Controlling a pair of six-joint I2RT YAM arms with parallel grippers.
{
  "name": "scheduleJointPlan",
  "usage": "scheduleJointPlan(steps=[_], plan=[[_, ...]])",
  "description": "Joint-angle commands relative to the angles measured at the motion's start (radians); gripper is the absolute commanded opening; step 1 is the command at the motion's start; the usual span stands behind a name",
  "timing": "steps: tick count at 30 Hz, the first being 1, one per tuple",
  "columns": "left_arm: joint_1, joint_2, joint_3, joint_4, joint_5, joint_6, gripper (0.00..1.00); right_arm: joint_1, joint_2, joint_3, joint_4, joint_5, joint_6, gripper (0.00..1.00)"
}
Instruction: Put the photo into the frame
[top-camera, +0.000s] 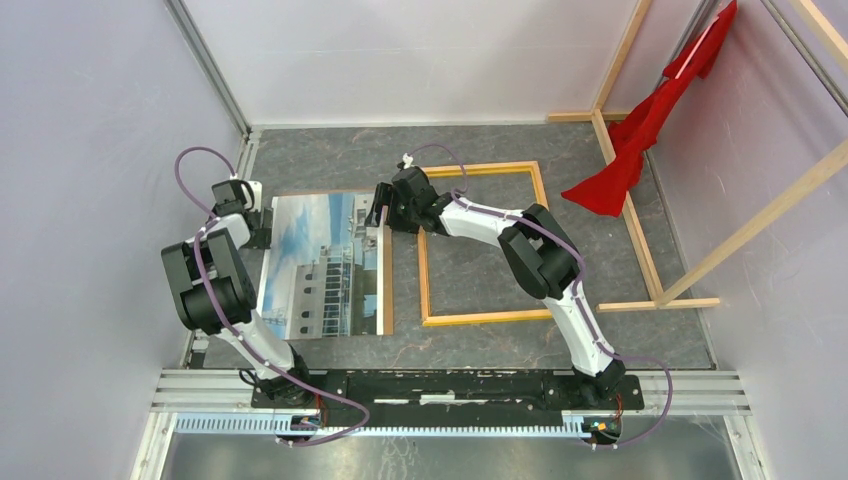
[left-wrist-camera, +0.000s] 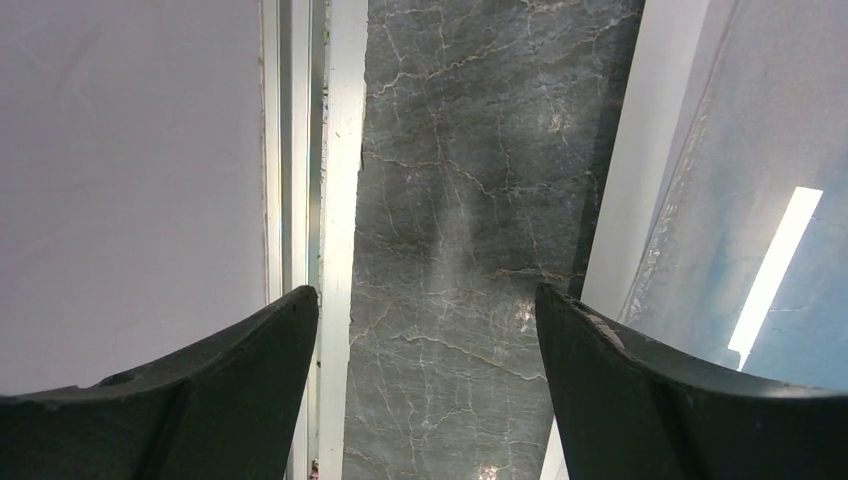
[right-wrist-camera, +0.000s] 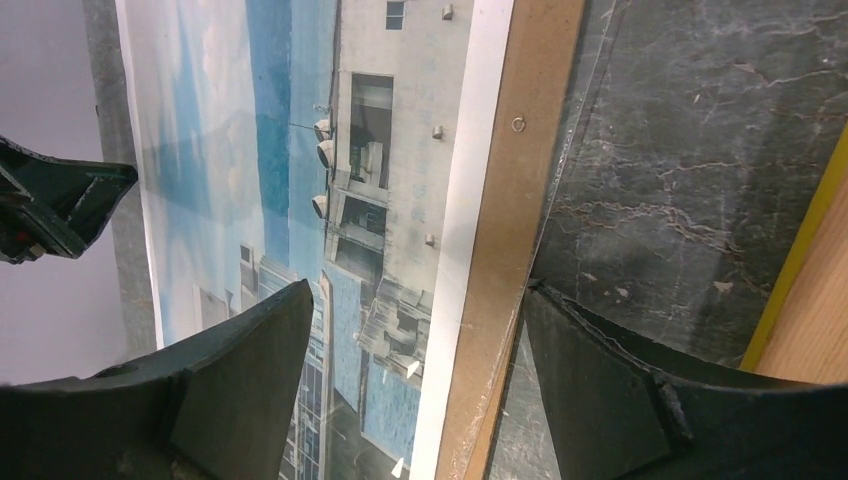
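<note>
The photo (top-camera: 318, 262), a white building against blue sky, lies face up on the brown backing sheet (top-camera: 386, 285) at the left of the table. The frame (top-camera: 487, 317) lies flat just to its right, empty. My right gripper (top-camera: 379, 216) is open and low, its jaws on either side of the right edge of the photo (right-wrist-camera: 300, 150) and backing sheet (right-wrist-camera: 510, 200). The frame's yellow edge (right-wrist-camera: 800, 260) shows at the right. My left gripper (top-camera: 263, 226) is open and empty over bare table beside the photo's left edge (left-wrist-camera: 740, 180).
Bare wooden beams (top-camera: 640, 235) with a red cloth (top-camera: 640, 135) stand at the back right, close to the frame's right rail. An aluminium rail (left-wrist-camera: 340, 200) and the white wall run just left of my left gripper. The marbled grey tabletop (top-camera: 480, 265) shows inside the frame.
</note>
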Motion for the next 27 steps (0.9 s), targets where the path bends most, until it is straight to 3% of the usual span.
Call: scheduleJointPlan(steps=[1,14,27], plan=[[-0.007,0.030,-0.054,-0.039,0.031,-0.007,0.86,0.005,0.026,-0.030,0.005,-0.046,0.039,0.83],[-0.042,0.030,-0.083,-0.039,0.036,0.010,0.83,0.004,-0.091,-0.117,0.193,-0.057,0.021,0.79],[-0.086,0.041,-0.093,-0.039,0.023,0.008,0.81,0.054,-0.078,-0.010,0.076,0.031,-0.178,0.78]])
